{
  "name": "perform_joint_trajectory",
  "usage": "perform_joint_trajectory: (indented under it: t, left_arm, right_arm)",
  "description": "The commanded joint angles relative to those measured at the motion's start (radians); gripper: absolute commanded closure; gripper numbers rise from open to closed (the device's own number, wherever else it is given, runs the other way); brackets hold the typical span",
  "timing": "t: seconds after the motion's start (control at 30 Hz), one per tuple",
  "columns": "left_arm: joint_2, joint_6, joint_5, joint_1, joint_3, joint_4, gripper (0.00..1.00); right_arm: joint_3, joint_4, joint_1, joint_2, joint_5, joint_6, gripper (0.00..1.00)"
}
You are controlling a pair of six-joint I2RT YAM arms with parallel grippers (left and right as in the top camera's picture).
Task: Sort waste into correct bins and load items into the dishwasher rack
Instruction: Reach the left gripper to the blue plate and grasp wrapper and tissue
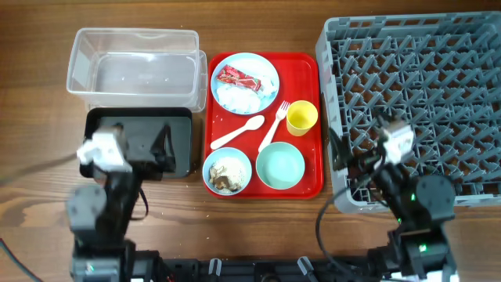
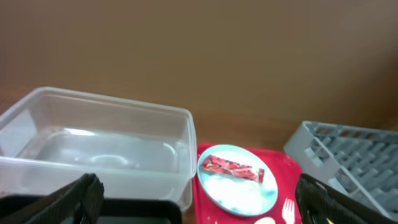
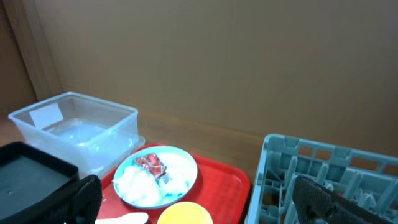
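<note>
A red serving tray (image 1: 310, 117) holds a light-blue plate (image 1: 266, 69) with a red wrapper (image 1: 237, 77) and white tissue (image 1: 237, 97), a yellow cup (image 1: 302, 117), a white fork (image 1: 276, 122), a white spoon (image 1: 237, 132), a light-blue bowl with food scraps (image 1: 228, 171) and a pale mint bowl (image 1: 280, 165). The clear tub (image 1: 133, 66) and black tray (image 1: 141, 141) lie left. The grey rack (image 1: 415, 102) stands right. My left gripper (image 2: 199, 202) is open over the black tray. My right gripper (image 3: 196, 199) is open over the rack's left side.
The table is brown wood (image 1: 31, 94). The arm bases stand at the near edge. The plate with wrapper also shows in the left wrist view (image 2: 236, 177) and the right wrist view (image 3: 155, 174).
</note>
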Motion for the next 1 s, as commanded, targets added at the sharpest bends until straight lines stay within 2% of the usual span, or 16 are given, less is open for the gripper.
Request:
perform_joint_trajectory:
  t: [0.0,0.2,0.4,0.5,0.57,0.67,0.9,0.97]
  left_arm:
    - [0.209,0.013,0.040,-0.029,0.211,-0.090,0.00]
    - [0.526,0.091,0.035,-0.135,0.536,-0.283,0.00]
    - [0.917,0.132,0.034,-0.227,0.926,-0.573,0.00]
    - [1.118,0.221,0.035,-0.277,1.126,-0.726,0.00]
    - [1.210,0.275,0.036,-0.307,1.205,-0.771,0.00]
    - [1.319,0.393,0.032,-0.350,1.244,-0.733,0.00]
    - [1.452,0.429,0.058,-0.411,1.244,-0.615,0.00]
    - [1.508,0.528,0.049,-0.440,1.244,-0.578,0.00]
  right_arm:
    - [0.138,-0.072,0.005,0.103,-0.018,-0.014,0.00]
    - [0.321,-0.277,0.005,0.224,-0.018,-0.013,0.00]
    - [0.517,-0.527,0.005,0.301,-0.017,-0.013,0.00]
    - [0.597,-0.648,0.005,0.337,-0.018,-0.013,0.00]
    - [0.616,-0.690,0.005,0.347,-0.022,-0.010,0.00]
    - [0.610,-0.707,0.005,0.352,-0.016,-0.009,0.00]
    - [0.610,-0.776,0.005,0.361,-0.040,-0.010,0.00]
    - [0.610,-0.801,0.005,0.370,-0.039,-0.011,0.00]
